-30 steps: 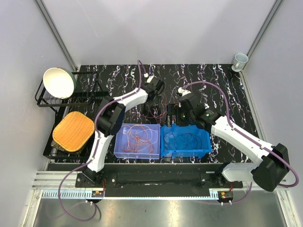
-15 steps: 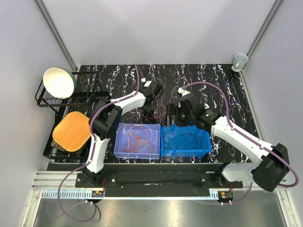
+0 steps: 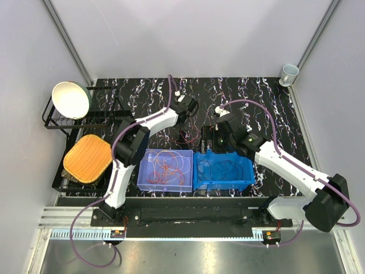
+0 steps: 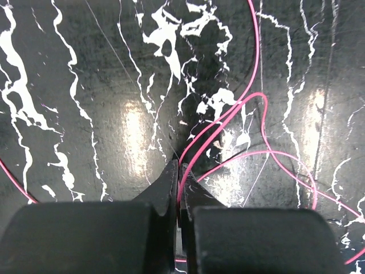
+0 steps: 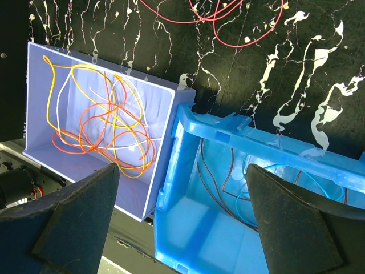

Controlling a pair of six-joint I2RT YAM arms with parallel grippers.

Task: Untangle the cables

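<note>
Thin red cables [image 4: 251, 114] loop on the black marbled table, between the arms in the top view [image 3: 186, 137]. My left gripper [image 4: 179, 165] is shut on one red cable, which runs up between its fingertips just above the table. My right gripper [image 5: 182, 200] hangs open with nothing between its fingers, over the seam between two bins. The lavender bin [image 5: 40, 68] holds orange, yellow and white cables [image 5: 102, 125]. The blue bin [image 5: 188, 131] holds dark and light blue cables [image 5: 228, 177]. From above, the left wrist hides its own fingers.
A black dish rack with a white bowl [image 3: 71, 100] and an orange woven mat [image 3: 88, 158] stand at the left. A cup [image 3: 289, 72] sits at the back right corner. Both bins [image 3: 165, 170] lie by the near edge.
My left gripper has closed from open onto a red cable and shifted slightly over the table. The right arm has stayed put, still open.
</note>
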